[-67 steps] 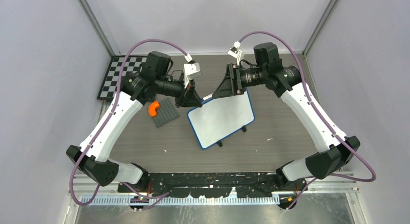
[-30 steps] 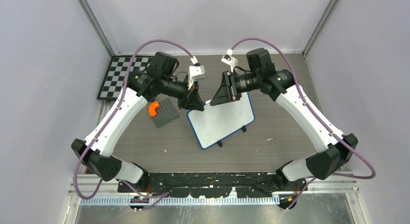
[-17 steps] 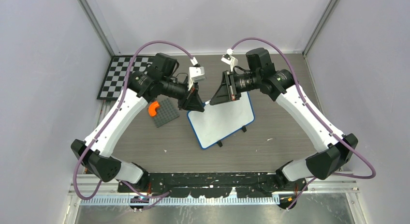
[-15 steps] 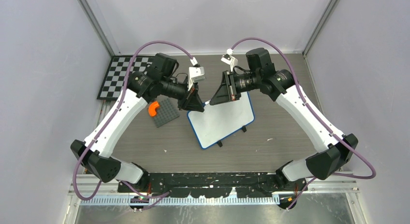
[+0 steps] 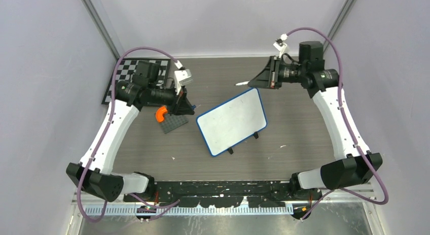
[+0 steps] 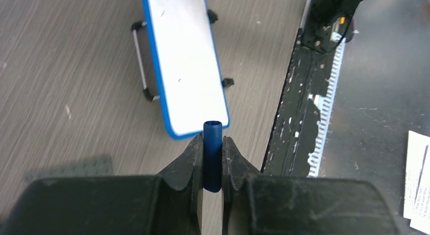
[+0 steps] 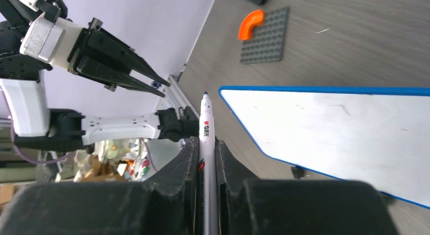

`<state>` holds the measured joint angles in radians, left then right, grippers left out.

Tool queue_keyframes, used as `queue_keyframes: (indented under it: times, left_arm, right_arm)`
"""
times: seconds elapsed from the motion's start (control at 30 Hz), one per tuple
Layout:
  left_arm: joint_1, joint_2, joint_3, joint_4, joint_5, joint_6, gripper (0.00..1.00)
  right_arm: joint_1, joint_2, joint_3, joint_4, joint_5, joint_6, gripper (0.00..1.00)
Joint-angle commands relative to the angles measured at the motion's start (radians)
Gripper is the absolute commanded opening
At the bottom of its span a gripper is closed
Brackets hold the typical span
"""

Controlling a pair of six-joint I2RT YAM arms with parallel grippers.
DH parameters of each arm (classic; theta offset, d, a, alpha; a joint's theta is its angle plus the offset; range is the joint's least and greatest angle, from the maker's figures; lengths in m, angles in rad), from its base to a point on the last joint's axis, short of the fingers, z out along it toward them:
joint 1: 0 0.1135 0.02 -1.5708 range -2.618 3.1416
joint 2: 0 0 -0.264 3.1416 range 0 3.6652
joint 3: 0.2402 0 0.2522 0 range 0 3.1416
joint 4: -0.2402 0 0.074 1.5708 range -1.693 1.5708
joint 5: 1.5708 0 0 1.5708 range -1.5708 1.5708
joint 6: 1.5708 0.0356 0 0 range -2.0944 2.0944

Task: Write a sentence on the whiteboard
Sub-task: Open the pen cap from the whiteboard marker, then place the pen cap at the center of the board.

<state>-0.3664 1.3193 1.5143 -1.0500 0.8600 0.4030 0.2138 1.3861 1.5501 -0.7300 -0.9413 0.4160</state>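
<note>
The whiteboard [image 5: 232, 121] lies tilted at mid-table, its blue frame around a white face [image 6: 185, 67] [image 7: 345, 128] that shows no sentence. My left gripper [image 5: 191, 111] hovers left of the board, over the grey plate, shut on a dark blue marker cap [image 6: 213, 154] that stands between the fingertips [image 6: 213, 138]. My right gripper [image 5: 252, 83] is raised beyond the board's far edge and shut on a white marker [image 7: 205, 118]. The marker's bare tip [image 5: 238, 84] points left, toward the left arm.
A grey studded plate [image 5: 173, 118] with an orange curved piece [image 5: 160, 113] sits left of the board. A black-and-white checkerboard [image 5: 127, 77] lies at the back left. Walls close in on both sides, and a black rail [image 5: 223, 187] runs along the near edge.
The grippers, joined over the board's far left corner, have pulled apart. The left went left with the cap; the right went back and right with the marker.
</note>
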Motion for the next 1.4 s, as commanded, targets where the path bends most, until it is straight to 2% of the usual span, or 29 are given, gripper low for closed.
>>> queue_keyframes:
  times: [0.0,0.2,0.37,0.6,0.73,1.17,1.37]
  left_arm:
    - [0.115,-0.064,-0.058,-0.079,-0.011,0.131,0.00]
    - [0.249,-0.020,-0.226,-0.096,-0.127,0.255,0.00]
    - [0.256,0.044,-0.361,0.049,-0.299,0.254,0.00]
    - [0.254,0.101,-0.527,0.215,-0.401,0.263,0.00]
    - [0.246,0.160,-0.572,0.284,-0.444,0.263,0.00]
    - [0.170,0.241,-0.615,0.339,-0.562,0.269,0.20]
    - [0.167,0.217,-0.595,0.284,-0.550,0.247,0.39]
  right_arm:
    - [-0.072,-0.068,0.025,-0.073,-0.057,-0.099,0.00]
    - [-0.085,-0.125,-0.032,-0.167,-0.053,-0.196,0.00]
    - [-0.085,-0.160,-0.111,-0.157,-0.040,-0.206,0.00]
    - [-0.084,-0.194,-0.178,-0.149,-0.004,-0.212,0.00]
    - [-0.082,-0.192,-0.201,-0.143,0.002,-0.216,0.00]
    - [-0.009,-0.225,-0.323,-0.154,0.127,-0.326,0.00]
    - [0.014,-0.247,-0.361,-0.176,0.152,-0.371,0.00]
